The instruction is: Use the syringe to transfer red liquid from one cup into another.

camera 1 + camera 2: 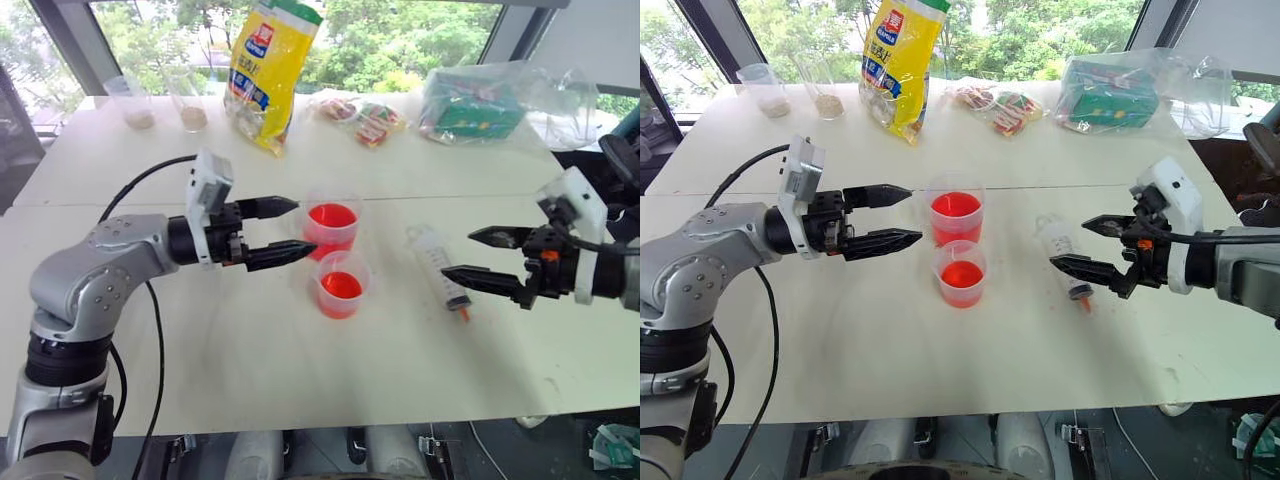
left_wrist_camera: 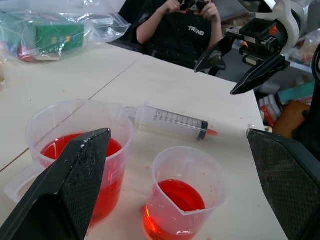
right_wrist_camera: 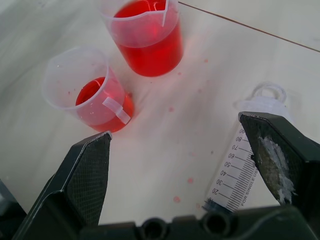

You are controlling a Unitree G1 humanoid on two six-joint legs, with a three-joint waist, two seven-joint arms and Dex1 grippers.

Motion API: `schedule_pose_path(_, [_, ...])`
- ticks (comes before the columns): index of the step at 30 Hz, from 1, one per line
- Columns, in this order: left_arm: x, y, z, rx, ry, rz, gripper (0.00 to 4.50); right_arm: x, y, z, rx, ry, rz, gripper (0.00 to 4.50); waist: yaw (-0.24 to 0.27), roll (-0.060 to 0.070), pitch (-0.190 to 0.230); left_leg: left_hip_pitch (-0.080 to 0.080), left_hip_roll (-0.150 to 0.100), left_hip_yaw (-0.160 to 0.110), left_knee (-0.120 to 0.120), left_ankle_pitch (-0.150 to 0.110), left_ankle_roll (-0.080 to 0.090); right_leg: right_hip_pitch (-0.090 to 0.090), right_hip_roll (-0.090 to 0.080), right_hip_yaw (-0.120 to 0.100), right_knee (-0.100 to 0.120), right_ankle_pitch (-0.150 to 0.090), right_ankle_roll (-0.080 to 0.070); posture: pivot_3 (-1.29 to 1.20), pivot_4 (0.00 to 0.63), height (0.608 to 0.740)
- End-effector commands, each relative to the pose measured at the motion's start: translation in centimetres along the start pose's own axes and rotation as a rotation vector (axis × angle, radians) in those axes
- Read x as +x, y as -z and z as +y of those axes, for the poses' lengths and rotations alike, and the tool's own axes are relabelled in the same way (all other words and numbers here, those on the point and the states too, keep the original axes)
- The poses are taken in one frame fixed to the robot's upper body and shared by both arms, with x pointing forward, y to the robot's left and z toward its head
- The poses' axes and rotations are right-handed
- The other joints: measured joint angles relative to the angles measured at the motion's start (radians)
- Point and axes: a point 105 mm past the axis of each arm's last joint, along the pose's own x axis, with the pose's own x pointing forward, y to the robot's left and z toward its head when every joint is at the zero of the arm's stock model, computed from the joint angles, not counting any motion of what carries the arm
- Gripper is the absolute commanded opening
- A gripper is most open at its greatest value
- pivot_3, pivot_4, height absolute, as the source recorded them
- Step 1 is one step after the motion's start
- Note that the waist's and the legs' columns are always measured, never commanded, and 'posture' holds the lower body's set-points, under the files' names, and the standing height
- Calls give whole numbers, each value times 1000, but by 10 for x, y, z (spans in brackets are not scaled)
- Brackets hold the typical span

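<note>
The clear syringe (image 1: 438,264) lies flat on the white table (image 1: 250,350), its orange tip toward the front edge. The taller cup (image 1: 331,227) holds red liquid (image 1: 332,215) at mid-table. Just in front of it stands the shorter cup (image 1: 342,285) with a rim tab, also holding red liquid. My left gripper (image 1: 282,232) hovers open just left of the taller cup, pointing at it, nothing between its fingers. My right gripper (image 1: 478,255) hovers open above the syringe's right side, empty. In the right wrist view the syringe (image 3: 247,165) lies near one finger.
A yellow snack bag (image 1: 268,70), snack packets (image 1: 362,120) and a plastic bag with a green box (image 1: 478,105) sit at the table's far side. Two small cups (image 1: 160,105) stand at the far left. A person in black (image 2: 180,27) sits beyond the table's right end.
</note>
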Motion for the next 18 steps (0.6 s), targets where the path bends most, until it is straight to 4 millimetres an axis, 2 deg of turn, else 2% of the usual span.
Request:
schedule_pose_path(1, [-1,-11,0,43,-6,-27,4500,-5,-9,1,-29,18,-38,4452,1,0,0,0,0,0,0,0,0,0,0,0,0,0,0,0,150,740])
schedule_pose_path(18, [3,-14,3,37,5,-53,4500,-8,-8,0,-18,46,-38,4452,0,0,0,0,0,0,0,0,0,0,0,0,0,0,0,0,150,740])
